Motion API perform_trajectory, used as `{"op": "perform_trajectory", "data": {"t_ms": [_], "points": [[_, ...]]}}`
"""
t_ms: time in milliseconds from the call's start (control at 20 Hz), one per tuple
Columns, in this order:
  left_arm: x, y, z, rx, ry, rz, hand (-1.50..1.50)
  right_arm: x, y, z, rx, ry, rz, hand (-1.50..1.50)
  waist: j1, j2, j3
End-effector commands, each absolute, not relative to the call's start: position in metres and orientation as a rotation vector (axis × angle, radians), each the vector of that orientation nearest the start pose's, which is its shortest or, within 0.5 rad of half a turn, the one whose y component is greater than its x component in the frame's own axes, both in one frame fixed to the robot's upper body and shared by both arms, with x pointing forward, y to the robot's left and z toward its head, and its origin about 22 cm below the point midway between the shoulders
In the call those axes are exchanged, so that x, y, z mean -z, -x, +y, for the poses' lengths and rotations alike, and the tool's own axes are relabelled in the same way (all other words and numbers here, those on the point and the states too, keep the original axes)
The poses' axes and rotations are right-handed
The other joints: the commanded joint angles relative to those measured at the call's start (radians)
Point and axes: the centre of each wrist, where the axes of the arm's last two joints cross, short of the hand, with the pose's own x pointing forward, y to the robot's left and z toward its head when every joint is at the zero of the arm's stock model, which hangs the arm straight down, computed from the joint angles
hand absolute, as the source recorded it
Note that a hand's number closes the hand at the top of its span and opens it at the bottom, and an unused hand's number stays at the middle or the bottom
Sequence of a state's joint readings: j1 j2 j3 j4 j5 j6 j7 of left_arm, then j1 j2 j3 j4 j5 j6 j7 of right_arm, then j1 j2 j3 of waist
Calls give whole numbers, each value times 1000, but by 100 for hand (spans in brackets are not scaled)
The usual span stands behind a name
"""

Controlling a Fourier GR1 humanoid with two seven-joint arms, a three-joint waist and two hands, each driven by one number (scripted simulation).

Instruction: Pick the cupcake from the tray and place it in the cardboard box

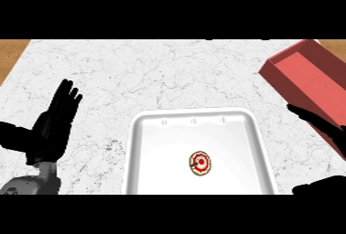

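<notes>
A small round cupcake (199,163) with red-and-white icing lies in the white tray (148,151), a little right of the tray's middle. The box (312,77) is red, open on top, and stands tilted at the upper right of the counter. My left hand (52,125) is at the left of the tray, open with fingers straight and pointing up, holding nothing. My right hand (317,123) shows at the right edge, between the tray and the box, fingers stretched out, nothing in it. Its thumb shows dark at the lower right corner.
White marble counter (135,68) spreads behind the tray. A strip of wood shows at the far left and right corners.
</notes>
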State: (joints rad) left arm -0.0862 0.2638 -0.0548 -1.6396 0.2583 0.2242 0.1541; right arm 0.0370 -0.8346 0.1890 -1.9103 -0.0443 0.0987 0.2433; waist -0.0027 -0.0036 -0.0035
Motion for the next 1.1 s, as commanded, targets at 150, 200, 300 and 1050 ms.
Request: {"op": "perform_trajectory", "data": {"t_ms": [150,200,300,1050], "points": [[-55,-276,254,-104,-77,-1537,0,-162,-220,-249,-931,230,-1322,-150,8,5,3],[-66,-272,248,-102,-52,-1543,0,-177,-229,-244,-919,239,-1322,-150,13,4,3],[-61,-266,244,-92,-63,-1533,0,-184,-221,-232,-915,223,-1335,-150,8,3,3],[-61,-253,273,-115,-74,-1543,0,-145,-208,-187,-925,208,-1223,-150,4,3,3]]}}
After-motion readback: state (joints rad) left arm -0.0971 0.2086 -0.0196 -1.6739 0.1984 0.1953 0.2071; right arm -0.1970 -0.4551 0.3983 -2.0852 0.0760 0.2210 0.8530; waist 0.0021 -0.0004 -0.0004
